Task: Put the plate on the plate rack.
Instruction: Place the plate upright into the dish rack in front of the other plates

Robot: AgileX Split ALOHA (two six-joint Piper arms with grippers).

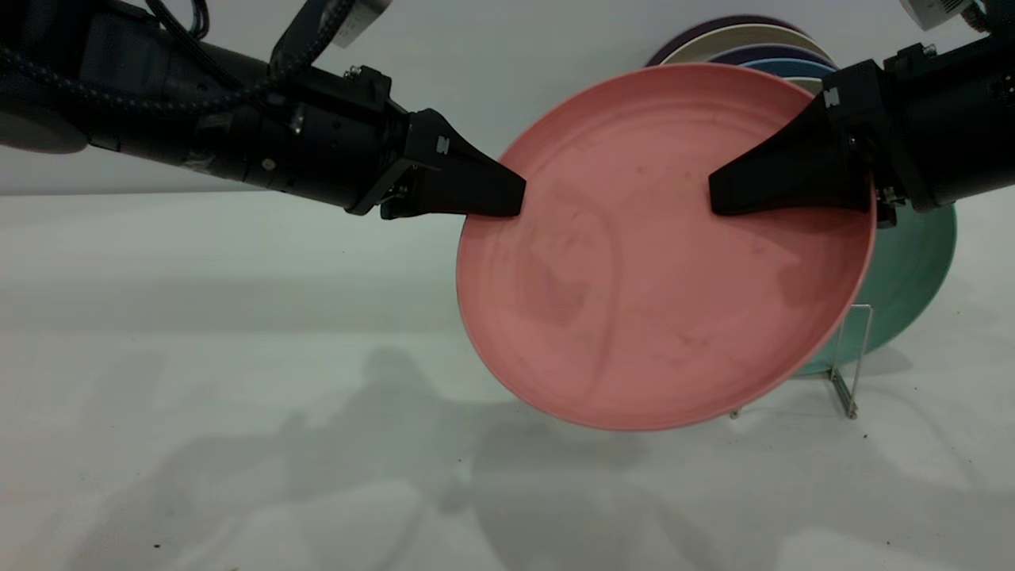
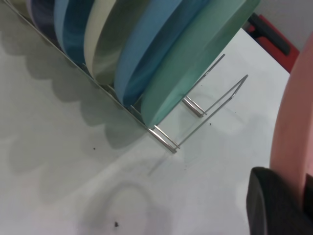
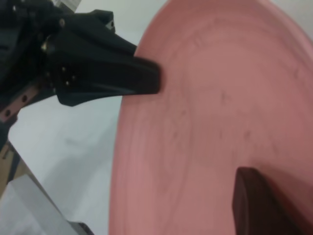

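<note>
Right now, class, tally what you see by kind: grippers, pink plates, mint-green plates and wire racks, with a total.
Grippers: 2 (left gripper, right gripper)
Pink plate: 1
Mint-green plate: 1
Wire rack: 1
Total: 5

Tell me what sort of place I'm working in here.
Probably a lab tabletop staged as a dish-drying spot: a plain white table and wall, a wire plate rack holding coloured plates, and the left gripper and right gripper clamped on the pink plate above it.

Plate held up mid-scene, L gripper on its left rim, R gripper on right. Rack w/ other plates just behind, right.
</note>
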